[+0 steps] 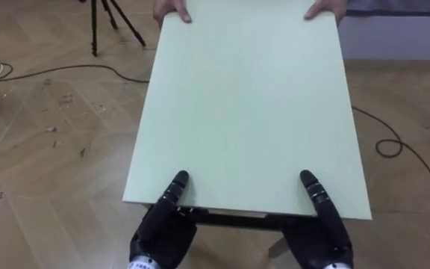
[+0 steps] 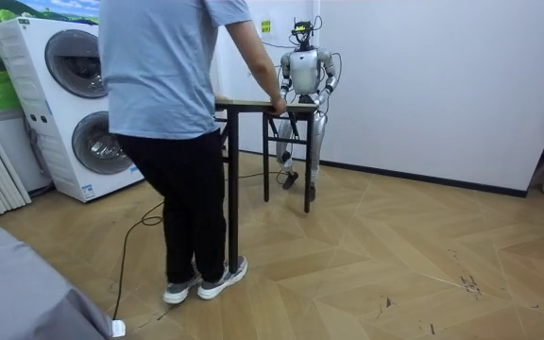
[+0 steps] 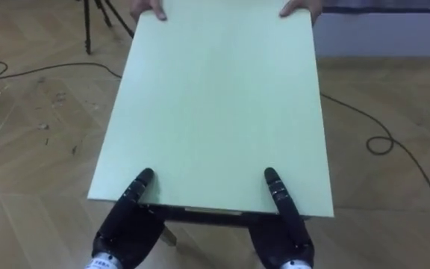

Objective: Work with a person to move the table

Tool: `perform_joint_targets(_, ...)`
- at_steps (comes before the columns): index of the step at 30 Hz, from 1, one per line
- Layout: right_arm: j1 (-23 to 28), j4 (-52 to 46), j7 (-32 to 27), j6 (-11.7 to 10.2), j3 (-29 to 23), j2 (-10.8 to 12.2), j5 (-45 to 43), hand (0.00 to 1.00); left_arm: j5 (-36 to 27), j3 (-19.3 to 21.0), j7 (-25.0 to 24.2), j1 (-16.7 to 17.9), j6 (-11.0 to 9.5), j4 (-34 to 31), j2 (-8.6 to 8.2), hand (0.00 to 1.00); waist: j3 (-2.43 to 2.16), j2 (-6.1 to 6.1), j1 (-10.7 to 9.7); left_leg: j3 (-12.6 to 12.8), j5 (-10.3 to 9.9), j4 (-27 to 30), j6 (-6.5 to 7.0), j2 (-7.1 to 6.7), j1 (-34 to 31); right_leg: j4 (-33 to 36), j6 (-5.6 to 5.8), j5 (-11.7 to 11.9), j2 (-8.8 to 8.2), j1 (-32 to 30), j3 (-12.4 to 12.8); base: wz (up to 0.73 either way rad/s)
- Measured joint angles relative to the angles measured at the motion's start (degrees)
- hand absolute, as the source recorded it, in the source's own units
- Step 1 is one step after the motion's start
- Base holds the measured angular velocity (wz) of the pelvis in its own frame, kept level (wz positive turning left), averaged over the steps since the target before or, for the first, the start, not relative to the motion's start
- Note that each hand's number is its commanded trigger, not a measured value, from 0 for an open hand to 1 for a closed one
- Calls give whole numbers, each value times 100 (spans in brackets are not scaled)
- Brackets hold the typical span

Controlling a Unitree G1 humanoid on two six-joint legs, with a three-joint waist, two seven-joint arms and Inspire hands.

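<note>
Tripod (image 1: 94, 30) — nr table (image 1: 252, 112), far-L corner

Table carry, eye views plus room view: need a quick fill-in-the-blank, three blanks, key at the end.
1. Seen from the head camera, the robot's left hand and right hand sit at the table's ___ edge.
2. The person's hands hold the table's ___ edge.
3. On the floor beyond the table's far left corner stands a black ___.
Missing words: near; far; tripod.
</note>
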Motion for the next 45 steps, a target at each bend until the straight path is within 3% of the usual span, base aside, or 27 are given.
perform_joint_targets(2,-1,0,-13,0,-1,-13,-1,100,41,-8,15,-1,-18,-13,26,100,1,-18,12,2,140,-116,-39,2,-34,-284,12,-7,202,-21,38,-6)
perform_joint_targets(4,-35,-18,-14,17,-8,-4,12,100,43,-13,15,0,-49,-69,29,100,-41,-24,54,41,373,-439,-62,119,-137,-846,156,-89,452,46,245,-15)
perform_joint_targets(5,-84,-46,-18,34,3,37,5,100,42,18,25,-12,-64,-159,94,100,-41,-121,17,214,556,-605,-14,149,-231,-981,158,-223,415,61,297,10)
perform_joint_targets(6,-71,-73,-36,11,15,53,12,100,54,25,47,-56,-64,-187,133,100,-53,-264,-19,462,621,-593,34,133,-276,-832,88,-397,263,177,260,14)
perform_joint_targets(8,-92,-75,-57,-22,14,99,42,100,125,65,57,-139,-58,-188,125,100,-52,-395,36,720,643,-443,69,137,-425,-865,74,-648,179,423,296,1)
perform_joint_targets(11,-214,-73,-88,-61,33,149,72,100,211,165,105,-248,-21,-246,112,100,-49,-406,222,948,685,-100,46,356,-823,-1599,62,-1153,329,582,282,-23)
perform_joint_targets(13,-322,-51,-140,-9,30,193,141,100,261,247,109,-348,-16,-246,93,100,-34,-339,270,921,930,-112,-17,635,-1067,-2044,-301,-1163,623,540,139,-10)
perform_joint_targets(14,-317,-48,-140,0,39,196,190,100,273,239,109,-358,-16,-245,95,100,-34,-340,293,911,1018,-197,-41,684,-1074,-2086,-372,-1121,715,513,117,0)
perform_joint_targets(16,-324,57,-138,21,67,209,262,100,297,241,120,-330,-10,-227,154,100,-28,-304,394,884,1451,-625,-147,814,-969,-2429,-661,-916,1055,489,81,-12)
perform_joint_targets(19,-321,118,-91,8,72,207,262,100,305,202,147,-327,45,-224,167,100,-1,-135,462,754,1969,-1151,-278,959,-919,-2679,-854,-678,1372,427,24,-4)
perform_joint_targets(20,-300,123,-73,-6,72,204,258,100,338,205,170,-325,54,-225,181,100,-6,-49,500,649,2257,-1480,-477,1006,-874,-2788,-948,-545,1496,379,-30,0)
perform_joint_targets(21,-294,128,-71,-8,75,194,259,100,373,218,189,-310,59,-225,184,100,5,-10,565,459,2465,-1659,-810,1032,-824,-2839,-1047,-447,1488,318,-127,-11)
perform_joint_targets(23,-270,141,-71,-26,69,165,247,100,375,212,221,-245,57,-222,133,100,14,11,612,369,2125,-1074,-821,1037,-868,-2890,-1131,-335,1428,301,-260,-26)
perform_joint_targets(25,-281,140,-72,-74,149,48,251,100,333,192,223,-152,54,-201,77,100,28,112,746,248,930,513,-681,1098,-884,-3030,-1160,-124,1344,320,-476,-45)
perform_joint_targets(26,-285,137,-71,-90,168,39,249,100,331,192,223,-141,54,-202,61,100,24,156,743,218,698,847,-692,1125,-882,-3063,-1178,-74,1346,313,-539,-14)
perform_joint_targets(28,-299,123,-71,-133,182,40,227,100,334,207,223,-144,56,-203,16,100,25,300,613,91,3,1917,-711,1247,-634,-3134,-1207,69,1346,278,-798,15)
perform_joint_targets(31,-310,88,-72,-238,163,54,126,100,426,217,269,-193,53,-206,-130,100,30,486,367,-26,-591,2061,-885,1443,261,-2996,-1158,181,1344,131,-1056,32)
perform_joint_targets(32,-319,77,-73,-253,146,52,120,100,444,211,295,-220,53,-206,-143,100,32,510,340,-67,-661,1995,-926,1460,452,-2918,-1148,189,1333,70,-1069,10)
perform_joint_targets(33,-343,23,-97,-260,110,50,114,100,460,215,325,-272,47,-212,-206,100,30,555,324,-219,-848,1717,-1014,1445,771,-2678,-1085,228,1277,-138,-1080,10)
perform_joint_targets(34,-348,-69,-130,-270,34,61,67,100,494,206,348,-357,40,-227,-237,100,32,596,267,-504,-1100,1166,-1125,1297,890,-2407,-980,298,1211,-388,-1090,11)
perform_joint_targets(35,-351,-100,-144,-272,10,65,48,100,495,200,364,-398,39,-228,-241,100,31,591,265,-525,-1159,885,-1077,1212,914,-2330,-930,341,1165,-492,-1061,18)
perform_joint_targets(36,-362,-123,-149,-271,-33,56,21,100,503,187,440,-458,36,-228,-262,100,17,550,215,-616,-1166,314,-1056,1012,1074,-2128,-879,457,1063,-750,-937,13)
perform_joint_targets(37,-399,-130,-152,-270,-49,56,-9,100,490,160,464,-497,8,-227,-271,100,20,537,149,-791,-1142,-90,-927,858,1201,-2018,-820,488,1046,-1078,-726,0)
perform_joint_targets(38,-424,-129,-152,-264,-42,53,-13,100,480,123,456,-497,-42,-234,-255,100,14,527,164,-912,-1153,-184,-851,812,1196,-2212,-791,502,1176,-1171,-544,-22)
perform_joint_targets(39,-503,-129,-153,-232,3,76,-7,100,394,106,411,-493,-190,-255,-182,100,-10,487,187,-993,-1202,-163,-759,752,1036,-2915,-812,983,1402,-1181,-274,-14)
perform_joint_targets(41,-538,-125,-149,-255,35,52,16,100,364,82,448,-517,-212,-244,-185,100,-8,529,129,-947,-1173,-187,-712,690,888,-3067,-812,1211,1329,-1203,-297,14)
perform_joint_targets(45,-537,67,-150,-192,14,60,1,100,293,20,527,-505,-205,-95,-196,100,-3,459,175,-737,-1011,-346,-670,525,991,-3258,-818,1444,1246,-1060,-240,0)
